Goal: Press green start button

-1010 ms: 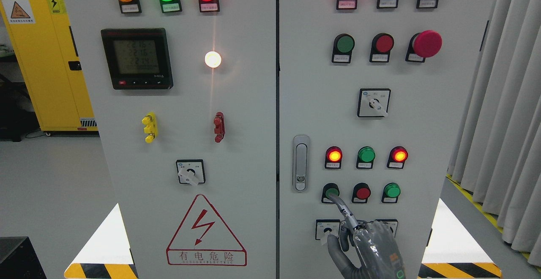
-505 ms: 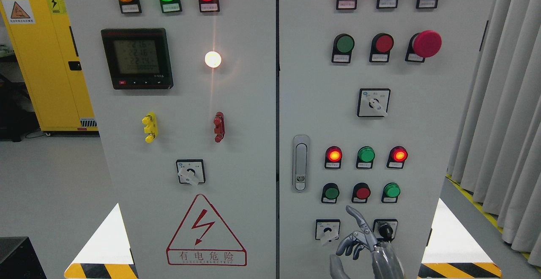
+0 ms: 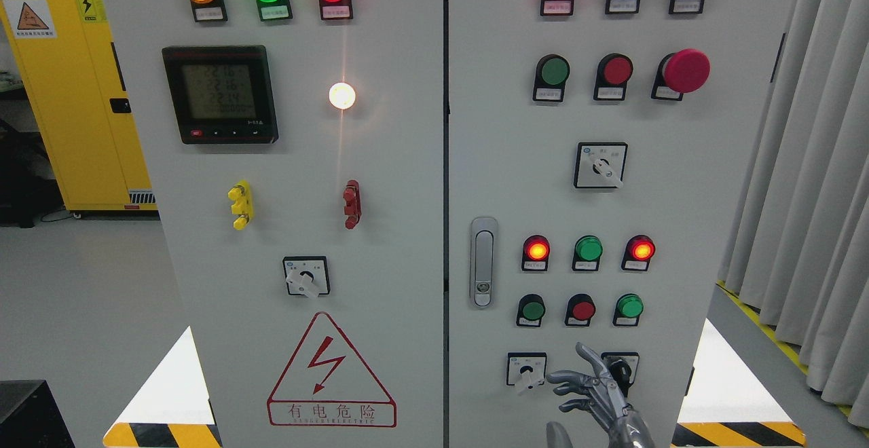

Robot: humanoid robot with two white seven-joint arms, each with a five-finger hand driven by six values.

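The small green button sits at the left of the lowest button row on the right cabinet door, unlit and untouched. My right hand comes up from the bottom edge, below and to the right of that button, in front of the two rotary switches. Its fingers are spread and hold nothing; the index finger points up, clear of the panel buttons. The left hand is out of the picture.
A red button and a brighter green button stand right of the small green one. Above them are three indicator lamps. A door latch is left of them. Rotary switches lie beside the hand. Curtains hang at right.
My right hand's index finger was touching the small green button a second ago. It has since pulled back down and to the right, and the fingers have spread out.
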